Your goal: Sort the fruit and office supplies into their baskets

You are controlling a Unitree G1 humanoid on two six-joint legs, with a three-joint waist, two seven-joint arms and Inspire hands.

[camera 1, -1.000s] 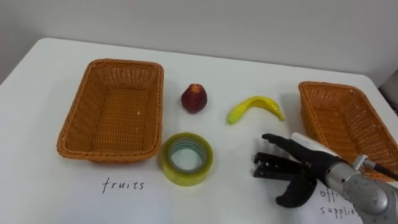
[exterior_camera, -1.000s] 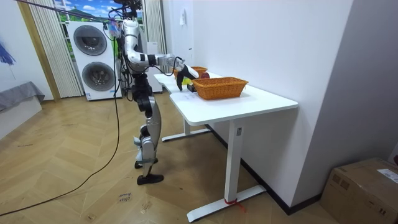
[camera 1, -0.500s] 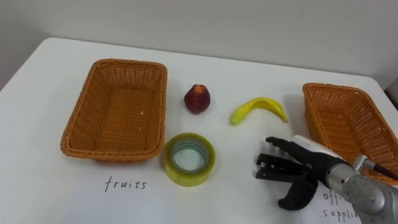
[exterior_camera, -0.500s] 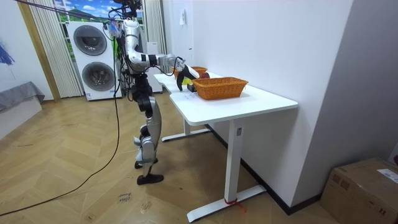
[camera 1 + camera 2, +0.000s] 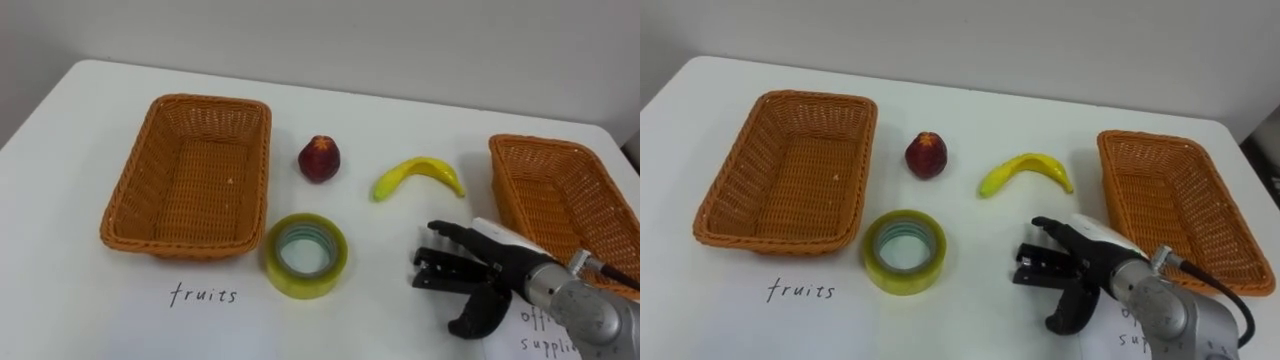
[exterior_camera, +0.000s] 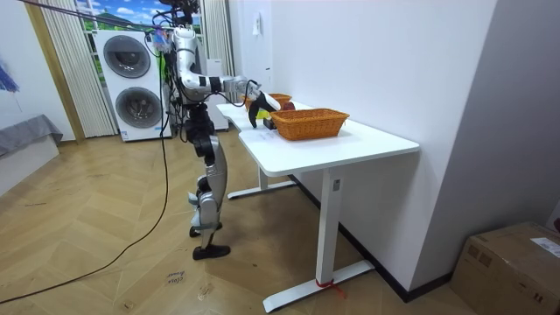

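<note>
Left eye view: right hand (image 5: 470, 278) btwn tape roll (image 5: 306, 256) & supplies basket (image 5: 520, 143), fingers spread, holding nothing. Banana (image 5: 417, 175), red fruit (image 5: 320, 158) lie on table (image 5: 70, 300), outside fruit basket (image 5: 150, 238). Risk: low approach shoves banana away; curved skin slips.

Home laundry corner: stacked washing machines (image 6: 131, 59), curtains (image 6: 59, 74), parquet floor (image 6: 105, 249)

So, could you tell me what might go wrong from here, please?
1. The tape lies right beside the fruits basket, far from the right basket, so it may end up in the wrong one.
2. The round red fruit could roll if the open right hand nudges it.
3. The curved banana may slip from a grasp.
</note>
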